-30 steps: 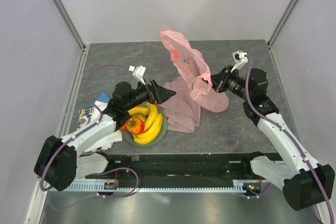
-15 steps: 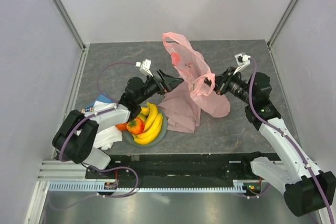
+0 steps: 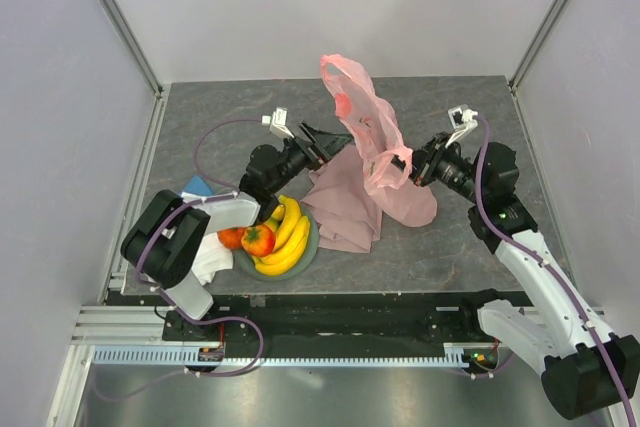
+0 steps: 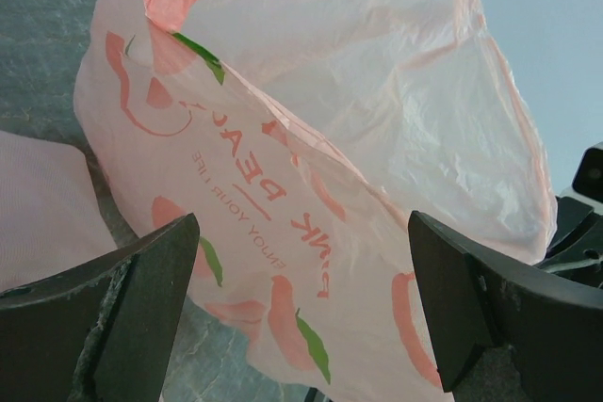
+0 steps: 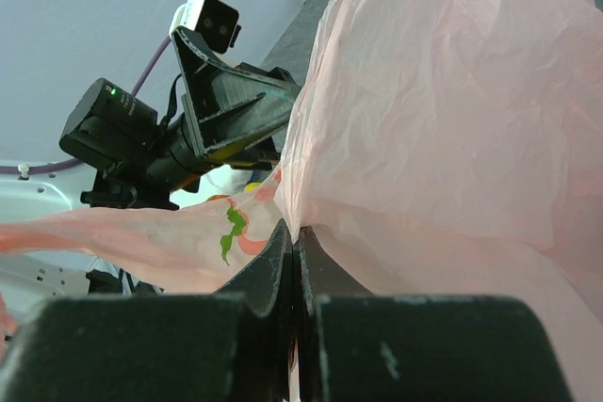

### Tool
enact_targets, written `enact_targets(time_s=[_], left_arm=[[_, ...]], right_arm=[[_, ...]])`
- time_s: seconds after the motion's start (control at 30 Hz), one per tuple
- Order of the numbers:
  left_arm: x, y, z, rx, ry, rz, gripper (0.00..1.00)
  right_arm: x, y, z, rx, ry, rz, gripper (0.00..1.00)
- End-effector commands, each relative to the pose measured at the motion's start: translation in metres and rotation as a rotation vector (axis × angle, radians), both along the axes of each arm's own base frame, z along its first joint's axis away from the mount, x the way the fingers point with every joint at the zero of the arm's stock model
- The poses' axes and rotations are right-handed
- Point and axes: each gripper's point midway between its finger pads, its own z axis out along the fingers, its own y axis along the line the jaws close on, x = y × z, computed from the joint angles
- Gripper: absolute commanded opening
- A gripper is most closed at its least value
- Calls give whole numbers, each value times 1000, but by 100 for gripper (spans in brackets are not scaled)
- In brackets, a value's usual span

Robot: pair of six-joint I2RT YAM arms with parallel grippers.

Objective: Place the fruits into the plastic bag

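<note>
The translucent pale-pink plastic bag (image 3: 375,137) stands lifted over the table middle; it fills the left wrist view (image 4: 358,110) and the right wrist view (image 5: 452,110). My right gripper (image 3: 408,164) is shut on a fold of the bag (image 5: 300,233). My left gripper (image 3: 335,139) is open, its jaws wide apart just left of the bag, touching nothing (image 4: 301,261). The fruits lie on the grey-green plate (image 3: 308,243): yellow bananas (image 3: 288,235), a red round fruit (image 3: 258,240) and an orange tangerine (image 3: 231,238).
An opaque dusty-pink cloth (image 3: 345,202) lies under and left of the bag. A white cloth (image 3: 208,259) and a blue-and-white packet (image 3: 195,188) lie left of the plate. Metal frame posts and walls ring the table.
My left gripper has moved level, slightly right toward the bag. My right gripper has held the bag and shifted slightly right; the bag's top has moved right.
</note>
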Motion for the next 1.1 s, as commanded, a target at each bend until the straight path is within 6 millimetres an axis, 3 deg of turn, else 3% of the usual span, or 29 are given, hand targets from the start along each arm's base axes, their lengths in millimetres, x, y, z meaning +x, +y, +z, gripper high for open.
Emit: enact_targets(time_s=[0.0,0.1,0.23,0.33,0.43,0.47,0.67,0.73,0.77,0.83,0.87,1.07], left_arm=[[6,1,40,-140,-73,46,99],[8,-2,35,-116,-61,47,99],[4,-21,35,-103,-62,-17,99],[3,-37,23,-72,-37,-78,99],[-1,-45,21,-59,-49,-126,77],[-1,-46,20,-52,-52,-135,58],[-4,-48,18,37,-90,-154,8],[-6,-47,16,98,-132,-156,1],[-10,-44,27,115,-171,-155,2],[-14,-41,19,220,-215,-154,1],[-17,-37,27,267,-277,-146,2],[-32,-33,23,392,-347,-183,2]], right_arm=[[-4,-2,-1,-23,-30,7,0],[-4,-1,-4,-29,-23,9,0],[-2,-2,-9,-39,-16,4,0],[-2,-2,-10,-43,-16,7,0],[-1,-3,-12,-48,-15,0,0],[-2,-3,-13,-49,-9,2,0],[-1,-5,-19,-62,8,-9,0],[3,-8,-22,-87,15,-33,15],[3,-11,-25,-102,34,-46,33],[9,-18,-27,-134,36,-94,50],[11,-21,-25,-150,42,-111,58],[30,-37,-13,-231,17,-218,76]])
